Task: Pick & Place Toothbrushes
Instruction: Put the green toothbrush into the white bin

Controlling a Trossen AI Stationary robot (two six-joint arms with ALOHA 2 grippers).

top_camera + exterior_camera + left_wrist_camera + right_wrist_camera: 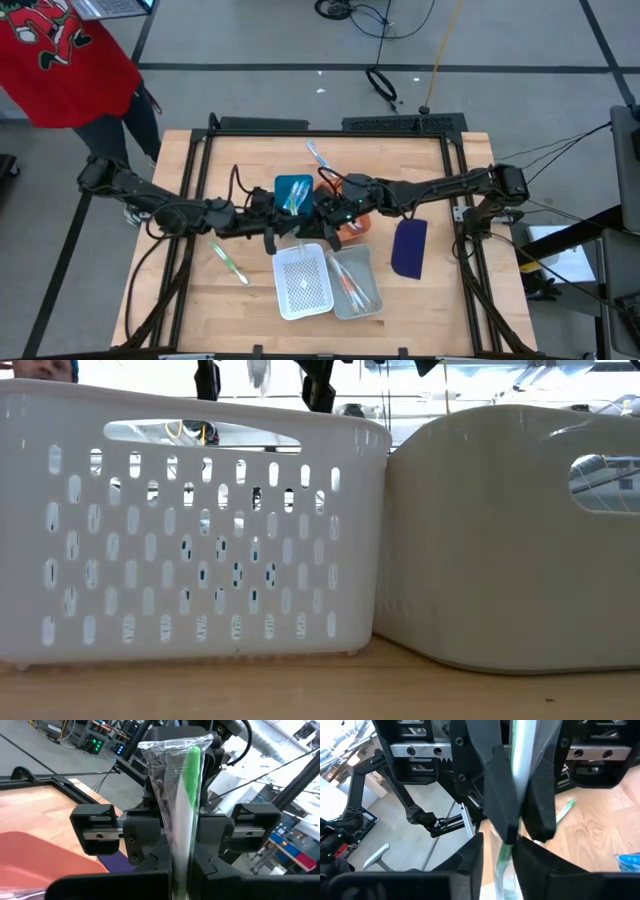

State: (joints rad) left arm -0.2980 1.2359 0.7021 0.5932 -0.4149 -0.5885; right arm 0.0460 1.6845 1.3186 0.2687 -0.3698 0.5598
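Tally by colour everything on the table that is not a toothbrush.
White perforated basket: 1
Pale grey bin: 1
Teal tray: 1
Dark blue flat piece: 1
Orange-red item, partly hidden under an arm: 1
Total: 5
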